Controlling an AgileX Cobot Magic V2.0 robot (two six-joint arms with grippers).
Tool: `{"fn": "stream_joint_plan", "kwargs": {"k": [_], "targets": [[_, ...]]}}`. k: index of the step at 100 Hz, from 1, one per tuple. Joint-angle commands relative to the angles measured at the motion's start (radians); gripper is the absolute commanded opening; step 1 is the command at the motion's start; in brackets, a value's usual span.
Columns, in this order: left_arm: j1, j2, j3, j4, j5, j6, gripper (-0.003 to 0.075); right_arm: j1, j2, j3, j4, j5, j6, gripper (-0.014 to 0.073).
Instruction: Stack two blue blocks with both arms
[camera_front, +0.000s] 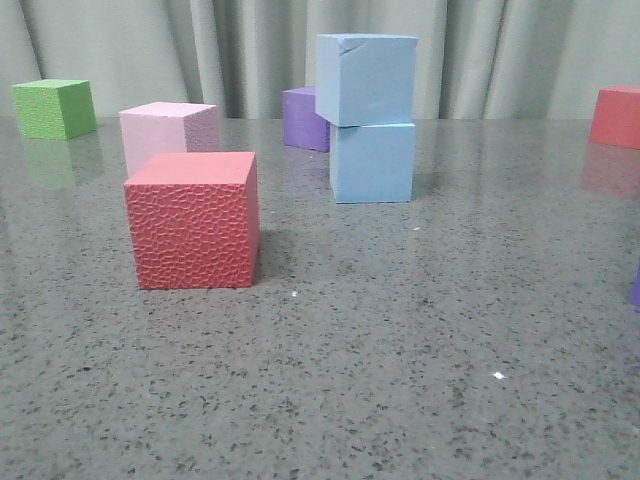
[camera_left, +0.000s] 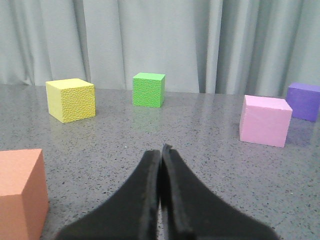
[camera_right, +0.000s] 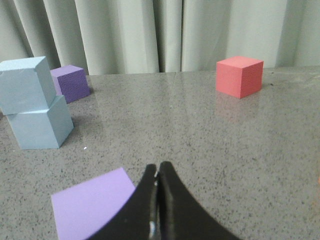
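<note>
Two light blue blocks stand stacked at the middle back of the table: the upper block (camera_front: 366, 78) sits slightly turned on the lower block (camera_front: 372, 162). The right wrist view shows the same stack, upper (camera_right: 26, 84) on lower (camera_right: 41, 123). Neither gripper shows in the front view. My left gripper (camera_left: 161, 152) is shut and empty, low over bare table, away from the stack. My right gripper (camera_right: 158, 170) is shut and empty, beside a light purple block (camera_right: 90, 205). Nothing touches the stack.
A red textured cube (camera_front: 194, 220) stands front left, a pink cube (camera_front: 167, 134) behind it, a green cube (camera_front: 55, 108) far left, a dark purple cube (camera_front: 304, 118) behind the stack, a red cube (camera_front: 617, 116) far right. A yellow cube (camera_left: 71, 99) and an orange cube (camera_left: 21, 192) show by the left gripper.
</note>
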Motion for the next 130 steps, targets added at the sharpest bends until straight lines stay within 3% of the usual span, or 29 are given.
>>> {"fn": "stream_joint_plan", "kwargs": {"k": [1, 59, 130], "targets": [[-0.008, -0.031, 0.042, 0.0, -0.071, -0.01, -0.0019, -0.008, -0.022, 0.003, 0.015, -0.088, -0.009, -0.0067], [-0.008, -0.031, 0.042, 0.0, -0.071, -0.01, -0.0019, -0.04, -0.065, 0.136, 0.044, -0.218, -0.009, -0.0067], [-0.008, -0.031, 0.042, 0.0, -0.071, -0.01, -0.0019, -0.04, -0.065, 0.136, 0.004, -0.274, -0.009, -0.0067]]}}
